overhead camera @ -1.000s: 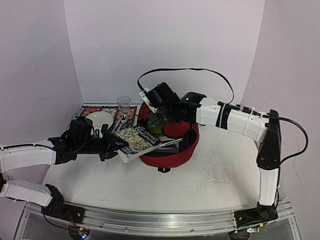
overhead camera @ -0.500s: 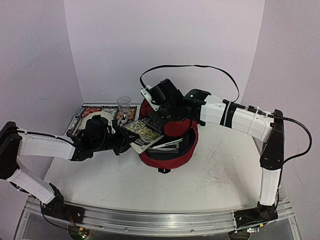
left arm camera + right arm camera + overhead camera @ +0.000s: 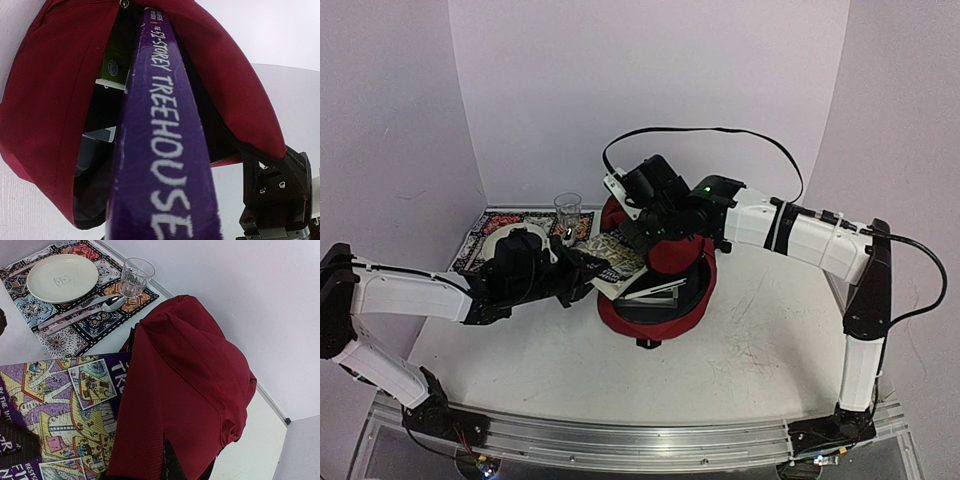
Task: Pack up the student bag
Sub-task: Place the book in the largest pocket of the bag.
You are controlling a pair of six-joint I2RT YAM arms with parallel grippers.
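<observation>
Student bag (image 3: 655,322) lies at mid-worktop (image 3: 760,340), its mouth gaping toward the left arm. Inside sit a flat grey slab (image 3: 655,292) and a green-labelled item (image 3: 114,60). A purple book (image 3: 615,262) is partly through the opening. With its arm stretched low across the worktop, the left claw (image 3: 582,276) is clamped on the book's near end. Reaching over from above, the right claw (image 3: 642,228) pinches the bag's upper flap and holds it raised.

Student bag (image 3: 675,258) is sitting on the middle of the desk (image 3: 760,340), its mouth opening leftward. A book (image 3: 615,262) is poking into that mouth from the bag's left. Farther left of the bag, a placemat (image 3: 100,325) is lying, bearing a plate (image 3: 62,277), with a spoon (image 3: 112,302) and glass (image 3: 135,277) on the bag's side.
</observation>
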